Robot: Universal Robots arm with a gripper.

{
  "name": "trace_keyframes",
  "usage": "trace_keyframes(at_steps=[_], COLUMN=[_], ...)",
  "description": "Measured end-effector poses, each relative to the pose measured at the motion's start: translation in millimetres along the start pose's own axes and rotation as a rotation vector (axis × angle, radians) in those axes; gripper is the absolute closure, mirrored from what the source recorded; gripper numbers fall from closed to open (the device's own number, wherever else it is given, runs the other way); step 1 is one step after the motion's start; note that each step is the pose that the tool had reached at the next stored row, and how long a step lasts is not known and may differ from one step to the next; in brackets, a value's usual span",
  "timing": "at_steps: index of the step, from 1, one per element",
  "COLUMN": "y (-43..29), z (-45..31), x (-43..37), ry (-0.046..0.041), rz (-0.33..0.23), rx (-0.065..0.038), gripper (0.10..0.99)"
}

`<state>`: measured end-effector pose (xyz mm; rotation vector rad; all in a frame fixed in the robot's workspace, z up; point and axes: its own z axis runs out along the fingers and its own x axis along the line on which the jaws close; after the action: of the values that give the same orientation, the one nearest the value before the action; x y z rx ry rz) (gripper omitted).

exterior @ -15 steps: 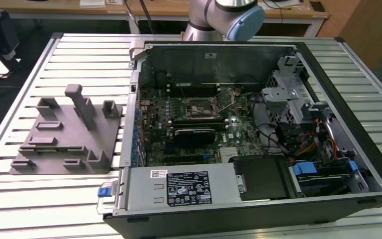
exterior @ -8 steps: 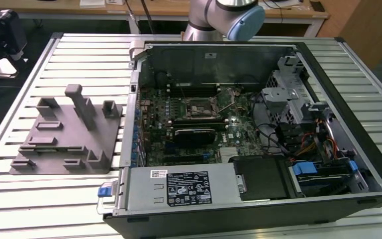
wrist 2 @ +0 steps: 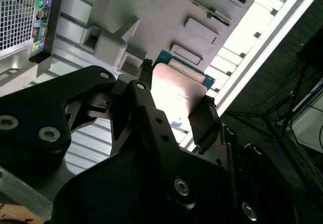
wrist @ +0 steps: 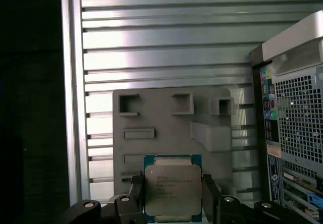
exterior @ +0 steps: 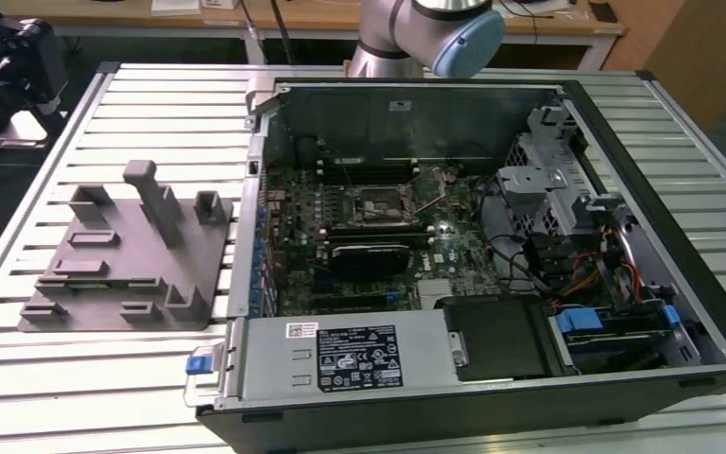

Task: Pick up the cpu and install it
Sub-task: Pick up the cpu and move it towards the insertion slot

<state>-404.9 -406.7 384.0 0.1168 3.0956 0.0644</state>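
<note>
Gripper [wrist: 173,198] jaws clamp the cpu [wrist: 173,186] by two opposite edges (grey fixture [wrist: 166,128] beneath); such a thin edge-hold might let it tilt or slip.

Open PC case [exterior: 703,312] lies on its side on slatted metal worktop [exterior: 148,104], mobo [exterior: 294,203] facing up. Square socket frame [exterior: 376,201] sits approx mid-board. Grey PSU [exterior: 337,359] at near edge. Grey plastic fixture [exterior: 124,274] beside case, exterior view's left. Robot arm [exterior: 414,38] w/ blue cap stands behind case.
</note>
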Motion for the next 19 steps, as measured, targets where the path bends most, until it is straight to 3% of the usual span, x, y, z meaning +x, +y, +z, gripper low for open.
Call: trace_keyframes(at_steps=[19], y=[2.0], z=[1.3], x=[-27.3], ry=[-0.0001], rz=[0.0], rx=[0.0], gripper=[0.545])
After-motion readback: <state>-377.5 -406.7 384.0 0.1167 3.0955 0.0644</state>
